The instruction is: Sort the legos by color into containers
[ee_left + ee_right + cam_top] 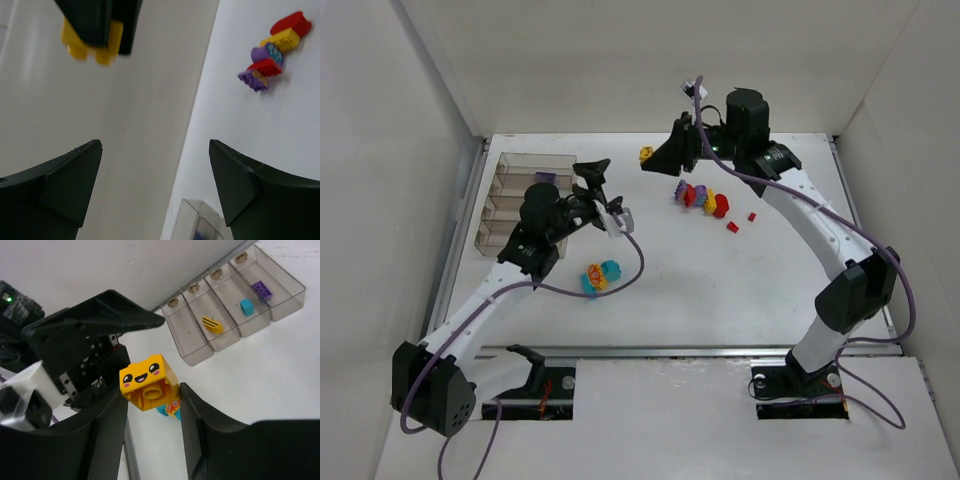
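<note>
My right gripper [152, 392] is shut on a yellow smiley-face lego [147, 381] and holds it in the air; from above it hangs at the back centre [646, 154]. My left gripper [155, 145] is open and empty, just left of it [599, 189] and beside the containers [525, 200]. The four-compartment tray [197, 352] holds a yellow striped brick [212, 325], a cyan brick [246, 306] and a purple brick [261, 288]. A red, yellow and purple cluster [701, 197] lies on the table. A cyan and yellow cluster [600, 276] lies near the middle.
Two small red bricks [731, 227] [751, 215] lie right of the big cluster. White walls close in the table at the back and both sides. The two grippers are close together near the tray's right end.
</note>
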